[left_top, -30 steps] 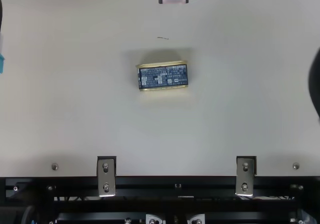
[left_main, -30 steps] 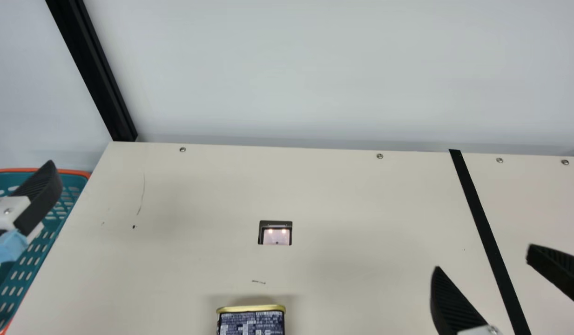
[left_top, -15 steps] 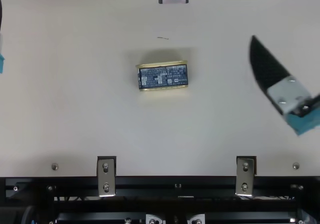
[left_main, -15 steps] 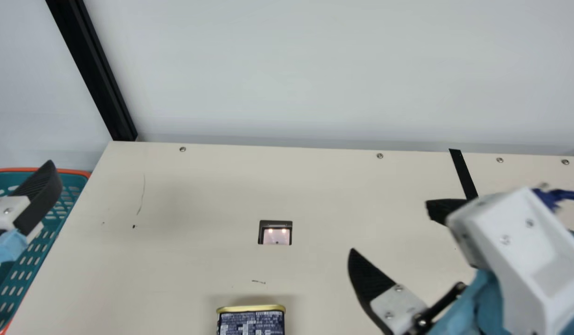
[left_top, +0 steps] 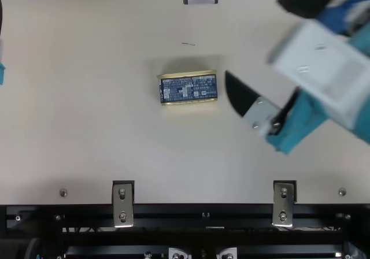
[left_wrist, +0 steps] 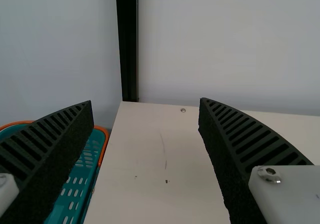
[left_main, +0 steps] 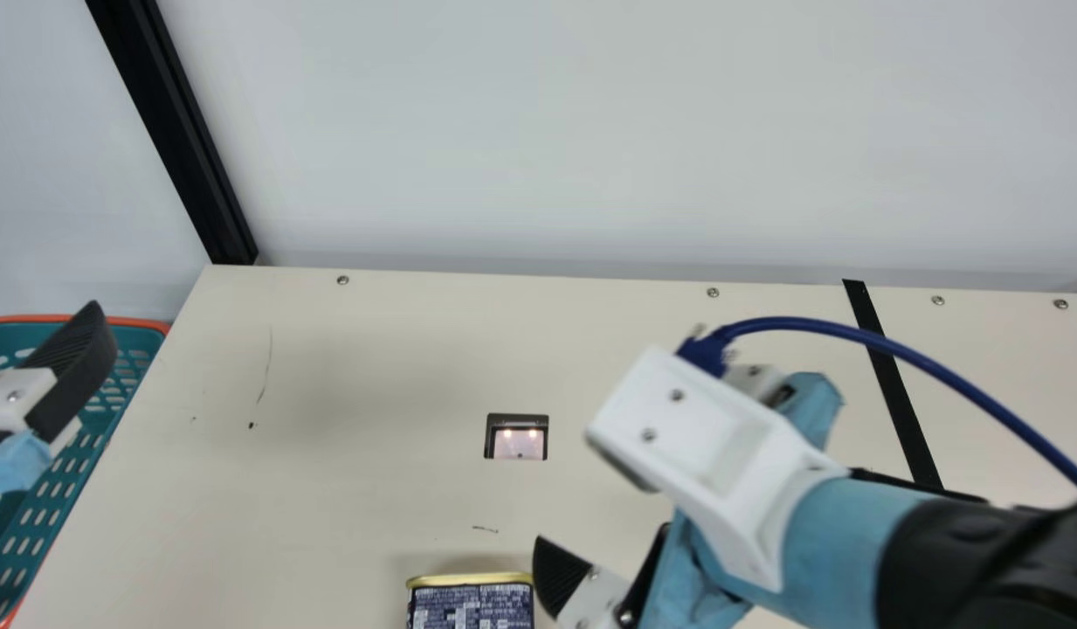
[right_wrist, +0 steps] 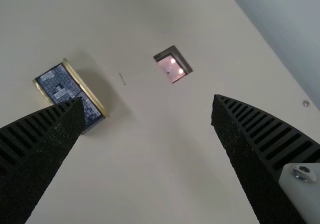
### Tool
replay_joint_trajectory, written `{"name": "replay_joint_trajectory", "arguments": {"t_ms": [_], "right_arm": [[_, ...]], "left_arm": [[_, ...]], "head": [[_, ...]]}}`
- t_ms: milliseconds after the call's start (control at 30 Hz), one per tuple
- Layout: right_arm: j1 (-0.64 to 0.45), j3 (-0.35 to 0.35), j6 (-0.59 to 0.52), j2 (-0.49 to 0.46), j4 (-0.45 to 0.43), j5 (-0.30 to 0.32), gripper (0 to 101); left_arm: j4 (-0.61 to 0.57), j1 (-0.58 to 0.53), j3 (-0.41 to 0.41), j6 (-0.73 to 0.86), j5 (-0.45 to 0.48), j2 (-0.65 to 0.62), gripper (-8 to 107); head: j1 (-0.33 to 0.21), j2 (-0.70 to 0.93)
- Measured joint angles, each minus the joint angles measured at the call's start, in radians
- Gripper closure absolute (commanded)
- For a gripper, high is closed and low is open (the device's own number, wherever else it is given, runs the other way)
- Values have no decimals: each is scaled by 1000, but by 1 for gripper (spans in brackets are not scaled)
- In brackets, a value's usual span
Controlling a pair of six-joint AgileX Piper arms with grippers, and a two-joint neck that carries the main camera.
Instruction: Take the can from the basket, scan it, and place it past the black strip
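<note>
The can, dark blue with gold rims, lies on its side on the table in the top view; the main view cuts it off at its bottom edge. My right gripper is to its right in the top view, open, one fingertip close beside the can. In the right wrist view the gripper has one finger overlapping the can. Over the basket, my left gripper is at the main view's left edge; its wrist view shows the gripper open and empty. The scanner window is lit.
The black strip crosses the table on the right, partly behind my right arm and its blue cable. A pale wall and a black post stand behind the table. Metal brackets line the near edge in the top view.
My right arm has swung in from the right toward the can, its gripper staying open. The can and my left arm have not moved.
</note>
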Motion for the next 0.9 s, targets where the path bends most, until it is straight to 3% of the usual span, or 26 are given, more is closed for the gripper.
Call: {"name": "replay_joint_trajectory", "arguments": {"t_ms": [600, 900], "right_arm": [[218, -251, -123, 282, -80, 290, 0], [290, -365, -184, 395, -97, 400, 0]], "left_arm": [[0, 0, 0, 0, 0, 0, 9], [0, 0, 0, 0, 0, 0, 9]], "head": [[0, 0], [0, 0]]}}
